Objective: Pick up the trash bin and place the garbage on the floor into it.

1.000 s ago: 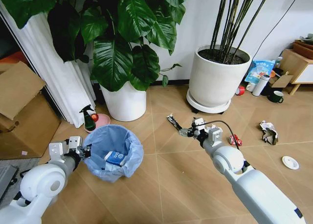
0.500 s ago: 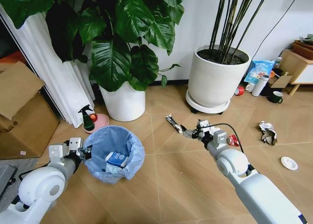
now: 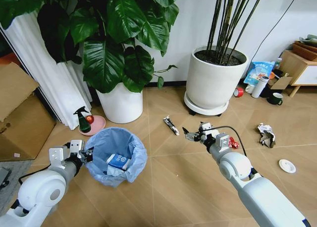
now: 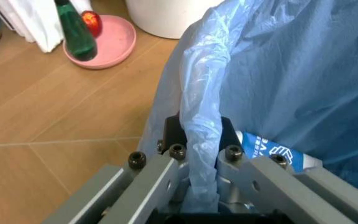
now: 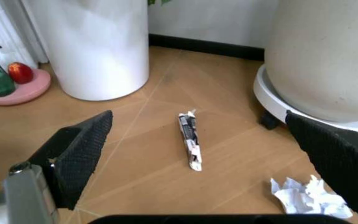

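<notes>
Now | your left end effector (image 4: 195,182) stays pinching the trash bin (image 3: 117,155) rim beside the plant pot; right end effector (image 3: 194,134) spread, emptied; dark wrapper (image 3: 171,125) released onto floor (image 3: 173,187) ahead, needs regrasping

White wall (image 3: 188,33), two potted plants in white pots (image 3: 212,83), cardboard box (image 3: 20,123).

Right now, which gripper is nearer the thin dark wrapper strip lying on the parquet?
Right. The right gripper hangs open just beside the strip; the left gripper is clamped on the blue-bagged bin's rim, farther off.
</notes>
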You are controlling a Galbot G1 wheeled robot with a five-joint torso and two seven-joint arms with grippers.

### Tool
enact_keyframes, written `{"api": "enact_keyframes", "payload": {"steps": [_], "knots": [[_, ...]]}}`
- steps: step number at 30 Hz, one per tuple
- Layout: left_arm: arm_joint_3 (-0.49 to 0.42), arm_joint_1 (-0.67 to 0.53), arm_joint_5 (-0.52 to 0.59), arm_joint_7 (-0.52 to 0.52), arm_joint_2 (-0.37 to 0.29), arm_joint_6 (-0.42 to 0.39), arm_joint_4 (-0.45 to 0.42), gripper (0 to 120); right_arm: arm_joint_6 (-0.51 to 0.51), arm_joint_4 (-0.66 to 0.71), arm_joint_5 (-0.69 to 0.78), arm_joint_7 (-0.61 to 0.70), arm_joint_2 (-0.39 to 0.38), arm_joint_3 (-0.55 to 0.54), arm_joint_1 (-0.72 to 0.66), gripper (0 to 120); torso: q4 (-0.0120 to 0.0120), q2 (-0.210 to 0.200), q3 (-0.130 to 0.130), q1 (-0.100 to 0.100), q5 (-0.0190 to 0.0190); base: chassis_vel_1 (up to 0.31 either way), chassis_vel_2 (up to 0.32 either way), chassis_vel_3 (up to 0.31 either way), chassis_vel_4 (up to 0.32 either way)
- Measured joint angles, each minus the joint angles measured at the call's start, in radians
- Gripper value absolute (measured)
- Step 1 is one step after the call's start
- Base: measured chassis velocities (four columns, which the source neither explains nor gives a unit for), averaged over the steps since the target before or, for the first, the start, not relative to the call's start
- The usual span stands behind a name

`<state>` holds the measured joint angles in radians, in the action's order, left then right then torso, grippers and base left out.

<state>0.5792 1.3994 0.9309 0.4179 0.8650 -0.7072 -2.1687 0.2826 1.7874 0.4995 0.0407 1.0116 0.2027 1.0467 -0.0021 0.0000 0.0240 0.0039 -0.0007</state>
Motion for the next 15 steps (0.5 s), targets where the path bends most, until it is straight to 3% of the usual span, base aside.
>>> {"api": "enact_keyframes", "payload": {"steps": [15], "knots": [[-0.004, -0.01, -0.014, -0.014, 0.004, 0.009, 0.013, 0, 0.0, -0.017, -0.001, -0.003, 0.007, -0.016, -0.006, 100, 0.0, 0.0, 0.0, 0.0, 0.0, -0.082, -0.085, 0.085, 0.08]]}}
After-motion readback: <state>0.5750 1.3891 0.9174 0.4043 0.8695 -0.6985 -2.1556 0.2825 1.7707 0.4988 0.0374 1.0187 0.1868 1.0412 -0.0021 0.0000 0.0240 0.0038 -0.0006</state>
